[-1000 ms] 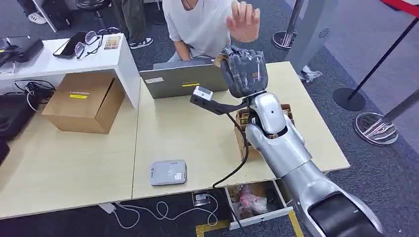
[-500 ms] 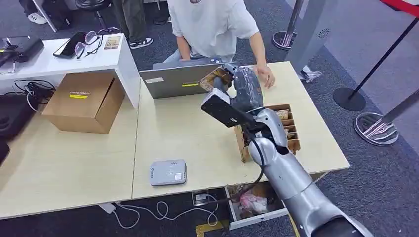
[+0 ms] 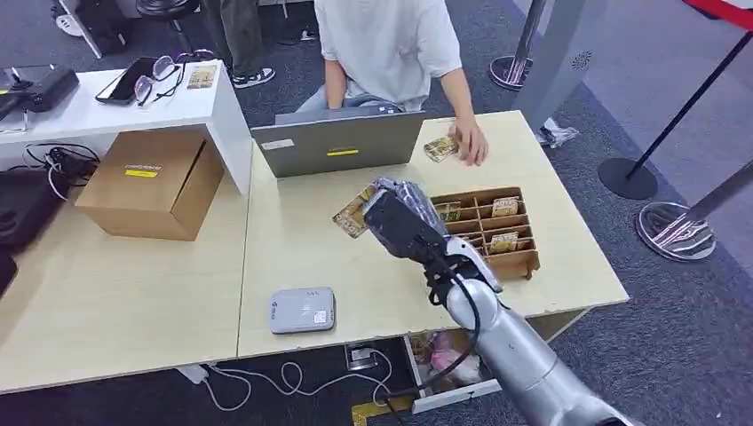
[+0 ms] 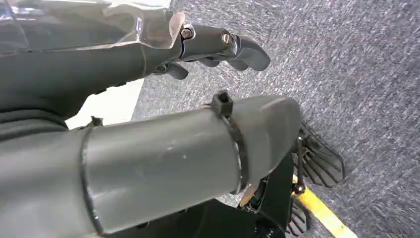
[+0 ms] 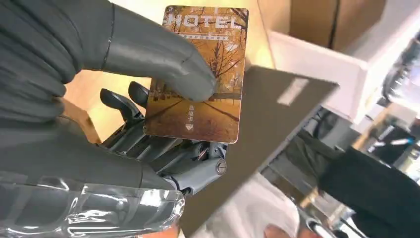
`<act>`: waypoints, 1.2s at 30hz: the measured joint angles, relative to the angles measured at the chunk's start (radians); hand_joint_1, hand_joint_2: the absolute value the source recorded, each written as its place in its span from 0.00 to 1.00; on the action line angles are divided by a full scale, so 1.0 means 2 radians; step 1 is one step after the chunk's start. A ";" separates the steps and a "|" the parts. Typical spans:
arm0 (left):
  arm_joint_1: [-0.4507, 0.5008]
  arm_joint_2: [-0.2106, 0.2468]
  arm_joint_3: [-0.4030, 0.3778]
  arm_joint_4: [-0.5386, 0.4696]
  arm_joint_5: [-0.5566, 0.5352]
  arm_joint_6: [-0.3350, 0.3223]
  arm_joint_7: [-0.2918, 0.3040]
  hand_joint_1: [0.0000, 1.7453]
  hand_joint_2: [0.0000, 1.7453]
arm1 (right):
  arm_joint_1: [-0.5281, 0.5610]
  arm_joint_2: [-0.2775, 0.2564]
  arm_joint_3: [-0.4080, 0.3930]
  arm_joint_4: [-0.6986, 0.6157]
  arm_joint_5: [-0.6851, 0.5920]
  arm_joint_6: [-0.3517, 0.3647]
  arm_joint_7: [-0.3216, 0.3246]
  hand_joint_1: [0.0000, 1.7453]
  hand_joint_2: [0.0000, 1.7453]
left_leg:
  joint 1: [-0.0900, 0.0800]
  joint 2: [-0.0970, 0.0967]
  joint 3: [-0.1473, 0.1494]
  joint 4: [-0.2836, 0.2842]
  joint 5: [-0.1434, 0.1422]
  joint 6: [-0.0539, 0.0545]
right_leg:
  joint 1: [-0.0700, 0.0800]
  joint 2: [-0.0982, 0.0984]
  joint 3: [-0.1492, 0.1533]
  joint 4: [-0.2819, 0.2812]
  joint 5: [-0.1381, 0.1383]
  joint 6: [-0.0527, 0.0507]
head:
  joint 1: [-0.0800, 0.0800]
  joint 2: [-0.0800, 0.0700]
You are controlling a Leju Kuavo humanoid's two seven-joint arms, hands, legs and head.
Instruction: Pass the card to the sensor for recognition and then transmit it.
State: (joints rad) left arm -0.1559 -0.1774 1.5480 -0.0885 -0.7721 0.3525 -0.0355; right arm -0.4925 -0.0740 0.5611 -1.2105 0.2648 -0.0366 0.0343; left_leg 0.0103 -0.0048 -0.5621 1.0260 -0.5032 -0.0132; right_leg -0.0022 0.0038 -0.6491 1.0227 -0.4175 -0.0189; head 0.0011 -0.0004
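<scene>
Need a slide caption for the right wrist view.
Right hand pinches an autumn-print hotel card between thumb and fingers.

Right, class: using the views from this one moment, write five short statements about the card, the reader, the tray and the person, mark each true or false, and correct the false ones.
1. The right hand holds a hotel card. True.
2. The card is lying on the grey card reader. False: it is held above the table, apart from the reader.
3. The wooden tray has cards in its compartments. True.
4. The laptop lies closed flat. False: it stands open.
5. The person's hand rests on the table beside another card. True.
</scene>
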 joint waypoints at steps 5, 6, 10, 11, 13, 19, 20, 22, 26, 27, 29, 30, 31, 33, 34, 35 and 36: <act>0.000 0.000 0.000 0.000 -0.001 -0.004 0.004 0.00 0.00 | 0.001 0.006 0.019 0.037 -0.001 -0.015 0.015 1.00 1.00 | 0.000 0.000 0.000 0.000 0.000 0.000 | 0.000 0.000 0.000 0.000 0.000 0.000 | 0.000 0.000; 0.000 0.001 0.000 0.000 -0.001 -0.005 0.004 0.00 0.00 | 0.002 0.008 0.021 0.044 -0.001 -0.018 0.019 1.00 1.00 | 0.000 0.000 0.000 0.000 0.000 0.000 | 0.000 0.000 0.000 0.000 0.000 0.000 | 0.000 0.000; 0.000 0.002 0.000 0.000 -0.002 -0.009 0.003 0.00 0.00 | 0.005 0.013 0.030 0.073 0.000 -0.029 0.029 1.00 1.00 | 0.000 0.000 0.000 0.000 0.000 0.000 | 0.000 0.000 0.000 0.000 0.000 0.000 | 0.000 0.000; 0.000 0.002 0.000 0.000 -0.002 -0.009 0.003 0.00 0.00 | 0.006 0.014 0.032 0.080 -0.001 -0.031 0.030 1.00 1.00 | 0.000 0.000 0.000 0.000 0.000 0.000 | 0.000 0.000 0.000 0.000 0.000 0.000 | 0.000 0.000; 0.000 0.003 0.000 0.000 -0.002 -0.011 0.003 0.00 0.00 | 0.010 0.015 0.036 0.092 -0.001 -0.034 0.034 1.00 1.00 | 0.000 0.000 0.000 0.000 0.000 0.000 | 0.000 0.000 0.000 0.000 0.000 0.000 | 0.000 0.000; 0.000 0.004 0.000 0.000 -0.002 -0.013 0.004 0.00 0.00 | 0.020 0.020 0.042 0.121 0.004 -0.039 0.040 1.00 1.00 | 0.000 0.000 0.000 0.000 0.000 0.000 | 0.000 0.000 0.000 0.000 0.000 0.000 | 0.000 0.000; 0.000 0.004 0.000 0.000 -0.002 -0.013 0.005 0.00 0.00 | 0.021 0.021 0.043 0.124 0.005 -0.039 0.040 1.00 1.00 | 0.000 0.000 0.000 0.000 0.000 0.000 | 0.000 0.000 0.000 0.000 0.000 0.000 | 0.000 0.000; 0.000 0.004 0.000 0.000 -0.002 -0.013 0.006 0.00 0.00 | 0.021 0.022 0.044 0.130 0.006 -0.039 0.040 1.00 1.00 | 0.000 0.000 0.000 0.000 0.000 0.000 | 0.000 0.000 0.000 0.000 0.000 0.000 | 0.000 0.000; 0.000 0.004 0.000 0.000 -0.001 -0.014 0.008 0.00 0.00 | 0.022 0.024 0.054 0.135 0.007 -0.035 0.038 1.00 1.00 | 0.000 0.000 0.000 0.000 0.000 0.000 | 0.000 0.000 0.000 0.000 0.000 0.000 | 0.000 0.000; -0.001 0.004 0.000 0.000 0.000 -0.014 0.009 0.00 0.00 | 0.022 0.026 0.056 0.135 0.006 -0.034 0.037 1.00 1.00 | 0.000 0.000 0.000 0.000 0.000 0.000 | 0.000 0.000 0.000 0.000 0.000 0.000 | 0.000 0.000; -0.001 0.005 0.000 0.000 -0.002 -0.015 0.011 0.00 0.00 | 0.022 0.027 0.062 0.130 0.003 -0.028 0.034 1.00 1.00 | 0.000 0.000 0.000 0.000 0.000 0.000 | 0.000 0.000 0.000 0.000 0.000 0.000 | 0.000 0.000; -0.001 0.005 0.000 0.000 -0.003 -0.015 0.012 0.00 0.00 | 0.023 0.028 0.066 0.127 0.000 -0.025 0.034 1.00 1.00 | 0.000 0.000 0.000 0.000 0.000 0.000 | 0.000 0.000 0.000 0.000 0.000 0.000 | 0.000 0.000; -0.001 0.005 0.000 0.000 -0.005 -0.016 0.013 0.00 0.00 | 0.023 0.029 0.068 0.125 -0.002 -0.023 0.033 1.00 1.00 | 0.000 0.000 0.000 0.000 0.000 0.000 | 0.000 0.000 0.000 0.000 0.000 0.000 | 0.000 0.000; -0.002 0.005 0.000 0.000 -0.007 -0.018 0.014 0.00 0.00 | 0.023 0.032 0.074 0.120 -0.005 -0.019 0.033 1.00 1.00 | 0.000 0.000 0.000 0.000 0.000 0.000 | 0.000 0.000 0.000 0.000 0.000 0.000 | 0.000 0.000; -0.002 0.005 0.000 0.000 -0.008 -0.018 0.016 0.00 0.00 | 0.023 0.033 0.078 0.119 -0.007 -0.017 0.033 1.00 1.00 | 0.000 0.000 0.000 0.000 0.000 0.000 | 0.000 0.000 0.000 0.000 0.000 0.000 | 0.000 0.000; -0.002 0.005 0.000 0.000 -0.009 -0.018 0.016 0.00 0.00 | 0.023 0.035 0.080 0.118 -0.010 -0.015 0.033 1.00 1.00 | 0.000 0.000 0.000 0.000 0.000 0.000 | 0.000 0.000 0.000 0.000 0.000 0.000 | 0.000 0.000; -0.002 0.006 0.000 0.000 -0.010 -0.018 0.017 0.00 0.00 | 0.023 0.037 0.082 0.118 -0.011 -0.015 0.032 1.00 1.00 | 0.000 0.000 0.000 0.000 0.000 0.000 | 0.000 0.000 0.000 0.000 0.000 0.000 | 0.000 0.000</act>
State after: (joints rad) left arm -0.1594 -0.1659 1.5480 -0.0885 -0.7920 0.3162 -0.0023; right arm -0.4470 0.0008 0.7256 -0.9739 0.2434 -0.0656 0.0980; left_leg 0.0104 -0.0047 -0.5622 1.0259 -0.5033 -0.0131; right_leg -0.0021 0.0039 -0.6491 1.0228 -0.4175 -0.0189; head 0.0011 -0.0004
